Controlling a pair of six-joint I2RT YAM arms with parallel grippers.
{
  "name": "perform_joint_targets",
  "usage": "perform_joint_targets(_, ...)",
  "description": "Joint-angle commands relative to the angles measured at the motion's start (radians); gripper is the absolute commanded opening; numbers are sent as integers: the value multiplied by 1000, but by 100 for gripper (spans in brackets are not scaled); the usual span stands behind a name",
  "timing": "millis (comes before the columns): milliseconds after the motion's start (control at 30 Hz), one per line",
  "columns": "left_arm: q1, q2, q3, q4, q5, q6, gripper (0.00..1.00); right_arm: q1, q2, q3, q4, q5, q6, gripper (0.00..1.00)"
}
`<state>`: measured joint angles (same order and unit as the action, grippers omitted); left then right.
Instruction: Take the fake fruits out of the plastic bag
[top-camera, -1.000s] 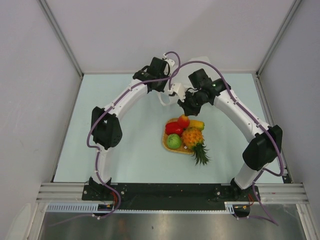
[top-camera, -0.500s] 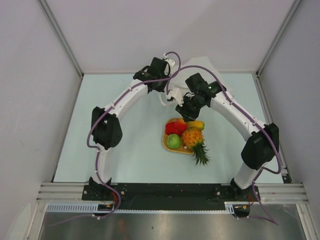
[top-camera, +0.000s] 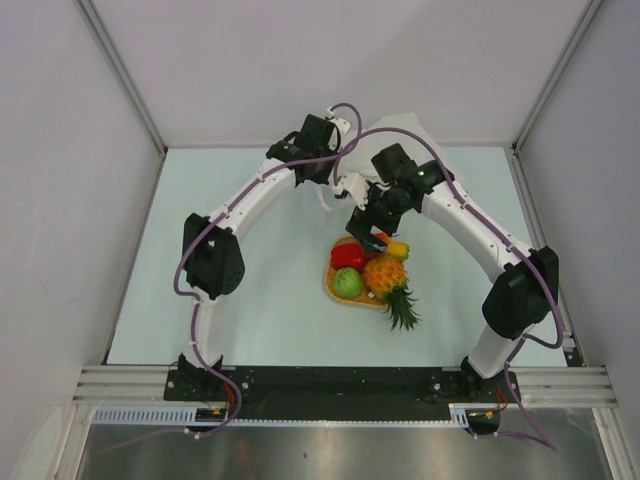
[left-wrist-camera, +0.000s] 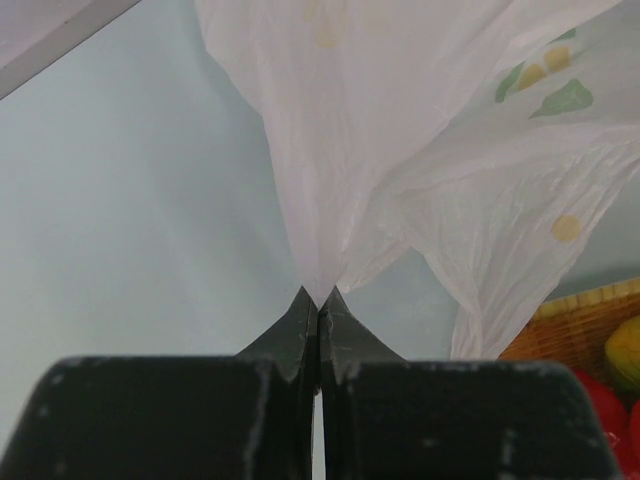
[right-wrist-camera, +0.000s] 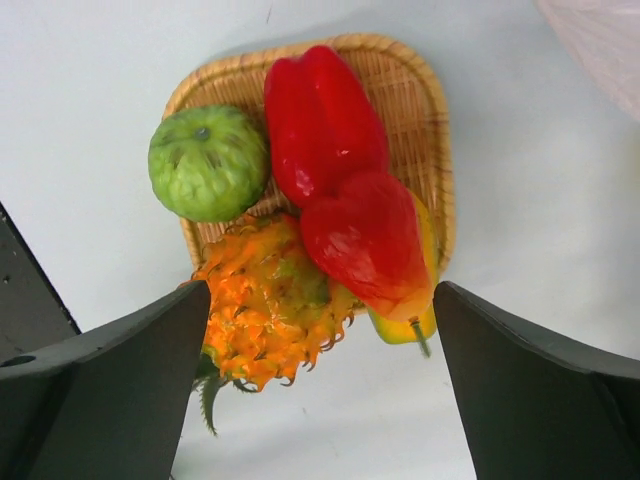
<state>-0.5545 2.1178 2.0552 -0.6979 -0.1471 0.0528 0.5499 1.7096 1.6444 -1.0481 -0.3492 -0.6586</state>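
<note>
The fake fruits lie piled on a flat woven tray (right-wrist-camera: 425, 120): a green apple (right-wrist-camera: 208, 162), a red piece (right-wrist-camera: 322, 120), a second red piece (right-wrist-camera: 365, 240) resting on a yellow mango (right-wrist-camera: 425, 322), and an orange pineapple (right-wrist-camera: 268, 305). My right gripper (right-wrist-camera: 322, 292) hangs open just above them, its fingers either side of the pile and touching nothing. From the top view it (top-camera: 372, 228) sits over the tray's far edge. The plastic bag (left-wrist-camera: 400, 120) hangs limp behind, with my left gripper (left-wrist-camera: 318, 296) shut on a pinched fold of it.
The tray (top-camera: 336, 292) stands mid-table with the pineapple's green crown (top-camera: 403, 312) pointing toward the near edge. The bag (top-camera: 402, 130) reaches the back wall. Grey walls close in the table on the left, right and far sides.
My right gripper has stayed over the tray and gone from shut to open. The second red piece now rests free on the pile. The left arm stayed still.
</note>
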Motion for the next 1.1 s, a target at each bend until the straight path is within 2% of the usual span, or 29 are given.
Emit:
perform_joint_targets(0, -10, -22, 5, 15, 0, 9, 0, -40, -13, 87, -6, -19, 37, 100)
perform_joint_targets(333, -10, -15, 22, 12, -2, 5, 0, -154, 65, 235, 11, -91, 148, 100)
perform_joint_targets(700, 54, 27, 121, 60, -167, 71, 0, -312, 169, 336, 189, 82, 375, 100)
perform_joint_targets(733, 70, 25, 126, 63, -169, 76, 6, -318, 174, 336, 197, 91, 381, 100)
perform_joint_targets(767, 77, 18, 126, 67, -166, 84, 33, -323, 182, 336, 203, 113, 393, 100)
perform_joint_targets(867, 102, -22, 115, 67, -125, 73, 90, -334, 186, 327, 238, 153, 409, 100)
perform_joint_targets(967, 102, -64, 111, 64, -120, 62, 100, -335, 186, 324, 256, 206, 407, 100)
perform_joint_targets(1067, 96, -143, 108, 70, -163, 88, 100, -338, 186, 328, 251, 257, 392, 100)
